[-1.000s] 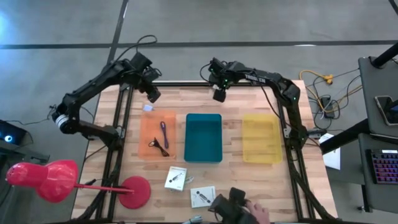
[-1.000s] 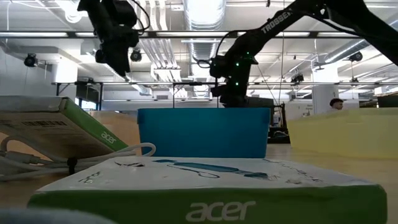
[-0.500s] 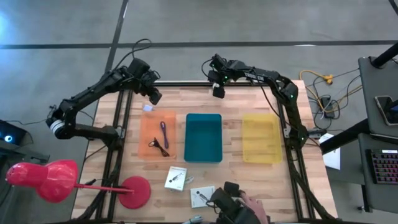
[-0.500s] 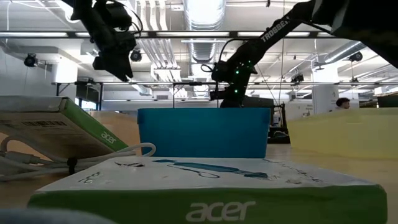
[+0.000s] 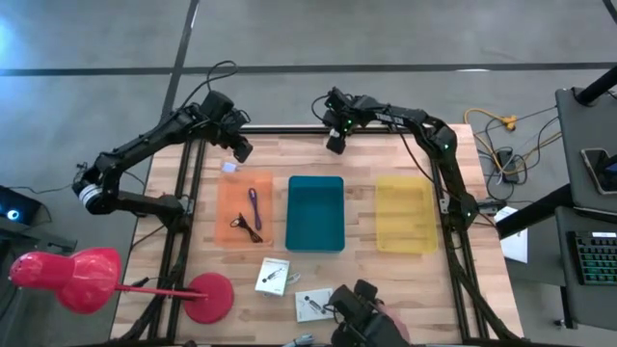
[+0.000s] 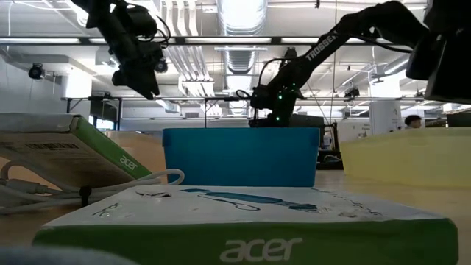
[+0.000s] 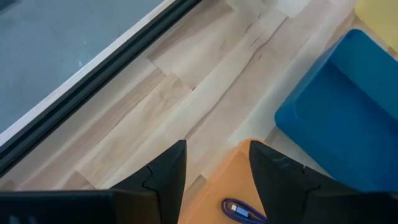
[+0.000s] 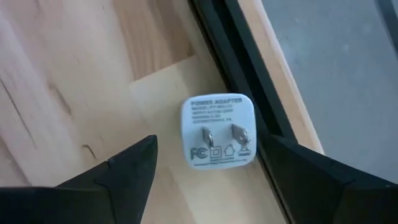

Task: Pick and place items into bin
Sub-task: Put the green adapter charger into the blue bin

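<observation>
A white adapter [image 8: 218,131] lies between the spread, empty fingers of the right gripper [image 8: 208,167], against the counter's black rail [image 8: 249,87]; a fingertip could be jammed there. The left gripper [image 7: 214,177] is open, empty

Overhead, table-level, two wrist views.

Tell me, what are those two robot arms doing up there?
They are sorting small things into bins. The right gripper hangs open over a white power adapter lying by the table's far edge, ready to grab it. The left gripper, open and empty, hovers near the far end of the orange bin, which holds a purple cable and a black wiry piece. The teal bin and yellow bin look empty. Two white packets wait at the near edge.
</observation>
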